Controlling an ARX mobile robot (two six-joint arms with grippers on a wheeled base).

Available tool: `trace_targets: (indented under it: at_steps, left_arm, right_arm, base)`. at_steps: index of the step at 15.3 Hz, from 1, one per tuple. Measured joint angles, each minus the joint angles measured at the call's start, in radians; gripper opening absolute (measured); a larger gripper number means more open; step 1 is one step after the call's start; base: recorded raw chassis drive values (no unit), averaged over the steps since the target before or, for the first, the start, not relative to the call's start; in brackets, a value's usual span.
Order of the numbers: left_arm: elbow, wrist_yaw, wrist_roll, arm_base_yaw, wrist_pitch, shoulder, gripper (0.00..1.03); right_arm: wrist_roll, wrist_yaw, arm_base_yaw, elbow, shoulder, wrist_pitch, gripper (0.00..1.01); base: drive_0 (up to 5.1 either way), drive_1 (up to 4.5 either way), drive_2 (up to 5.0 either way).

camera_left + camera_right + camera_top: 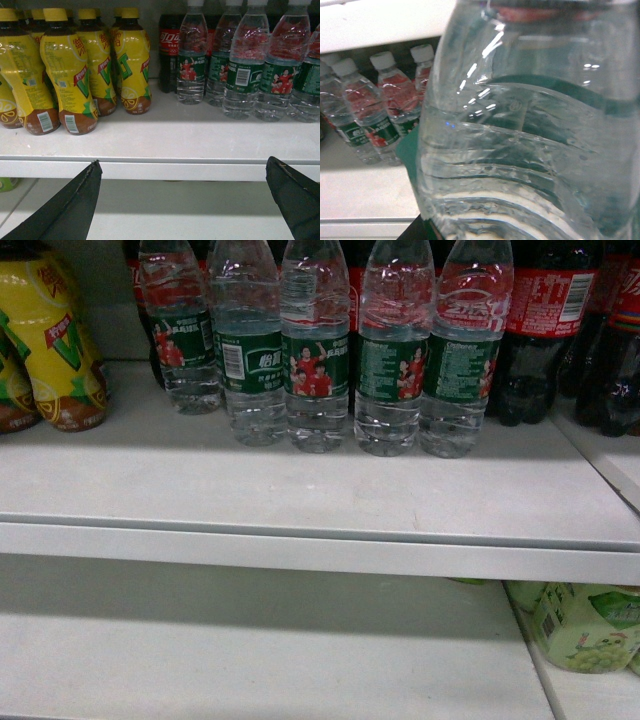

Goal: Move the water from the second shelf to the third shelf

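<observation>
Several clear water bottles (316, 350) with green and red labels stand in a row on the upper white shelf (300, 490); they also show as a row of water bottles (245, 70) in the left wrist view. One water bottle (535, 130) fills the right wrist view, held close in my right gripper (510, 225), with one dark finger (415, 231) showing at its lower left. My left gripper (183, 167) is open and holds nothing, level with the shelf's front edge. Neither gripper appears in the head view.
Yellow lemon-tea bottles (55, 340) stand left of the water, dark cola bottles (545, 330) to the right and behind. The lower shelf (250, 650) has bare white surface, with pale green bottles (580, 625) at its right. More water bottles (385, 105) stand left of the held one.
</observation>
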Motion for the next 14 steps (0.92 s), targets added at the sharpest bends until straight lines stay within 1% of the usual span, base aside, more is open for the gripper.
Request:
trace_targets:
  at_steps: [1,3,5,7,10,14]
  left_arm:
    - [0.000,0.000,0.000,0.000,0.000,0.000,0.98]
    - [0.000,0.000,0.000,0.000,0.000,0.000,0.98]
    - [0.000,0.000,0.000,0.000,0.000,0.000,0.98]
    - [0.000,0.000,0.000,0.000,0.000,0.000,0.98]
    - [0.000,0.000,0.000,0.000,0.000,0.000,0.98]
    - [0.000,0.000,0.000,0.000,-0.002,0.000,0.98]
  right_arm:
    - [0.005,-0.021,-0.034,0.000,-0.011,-0.012,0.43]
    - [0.013,-0.055,-0.068,0.000,-0.040,-0.030,0.43]
    - [0.023,-0.097,-0.093,0.000,-0.088,-0.061,0.43]
    - [0.035,-0.121,-0.105,0.000,-0.125,-0.093,0.43]
    - [0.047,-0.123,-0.102,0.004,-0.131,-0.136,0.43]
    - [0.048,-0.123,-0.102,0.005,-0.131,-0.137,0.43]
  base:
    - [0.0,0.00,0.0]
    - [0.0,0.00,0.0]
    - [0.0,0.00,0.0]
    - [0.0,0.00,0.0]
    - [0.0,0.00,0.0]
    - [0.0,0.00,0.0]
